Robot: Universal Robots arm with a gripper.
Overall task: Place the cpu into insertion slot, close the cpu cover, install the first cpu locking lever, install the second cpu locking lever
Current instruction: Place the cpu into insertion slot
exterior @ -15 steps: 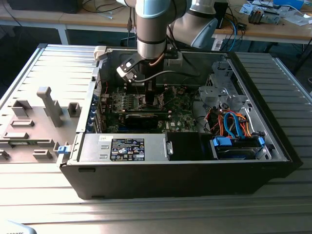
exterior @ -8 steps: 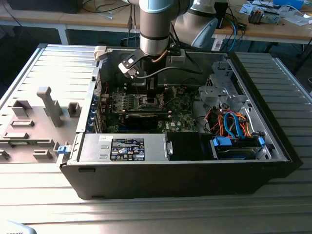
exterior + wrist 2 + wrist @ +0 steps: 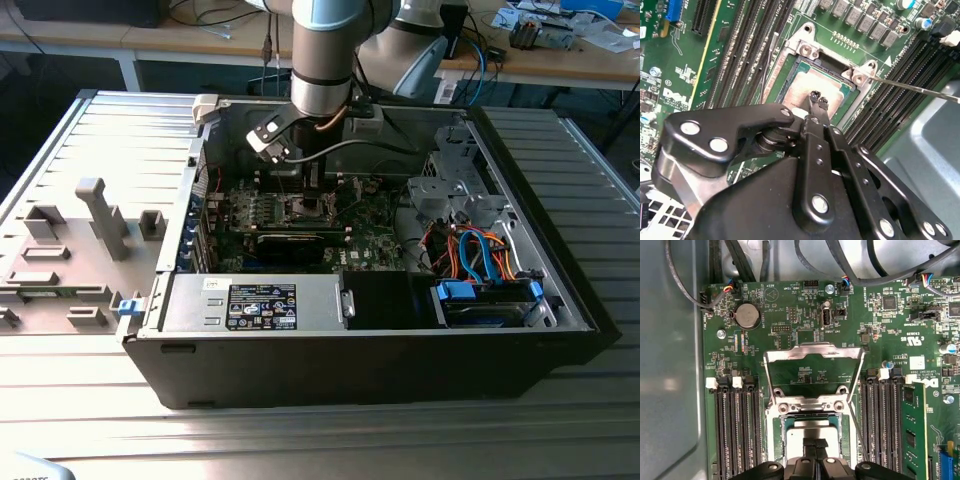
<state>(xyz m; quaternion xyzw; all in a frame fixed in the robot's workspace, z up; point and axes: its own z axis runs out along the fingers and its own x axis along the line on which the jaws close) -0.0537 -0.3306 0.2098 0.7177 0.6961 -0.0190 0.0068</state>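
- While the grey robot arm [image 3: 322, 60] reaches down into the open black computer case [image 3: 350, 370] in the exterior view, its black gripper [image 3: 310, 190] hangs right over the green motherboard [image 3: 370, 245], toward ten o'clock from the case's middle.
- Same view: a silver power-supply box [image 3: 255, 305] lies at six o'clock from the gripper and a blue plastic drive bracket [image 3: 470, 293] at four o'clock. A grey plastic fixture [image 3: 95, 225] sits on the slatted metal table [image 3: 60, 400] out at nine o'clock.
- Over to the second wrist view: the gripper [image 3: 818, 99] has its two black fingertips pinched together with nothing between them. They are poised over the middle of the small flat square silvery-tan cpu [image 3: 800, 87]; contact or a hair's gap, I cannot tell.
- That cpu lies flat inside the square metal-rimmed insertion slot [image 3: 785, 75], and a thin wire lever [image 3: 915, 87] sticks out sideways from the slot's corner.
- Now the first wrist view: the closed gripper [image 3: 814, 442] is over the seated cpu [image 3: 800, 429], with the insertion slot [image 3: 775, 440] framing it.
- The thin square silver cpu cover [image 3: 812, 347] stands raised and open, with green board visible through its window. It is not down on the cpu.
- Long black memory slots [image 3: 737, 435] flank the insertion slot on both sides, and a round silver coin battery [image 3: 747, 315] sits beyond the raised cover.
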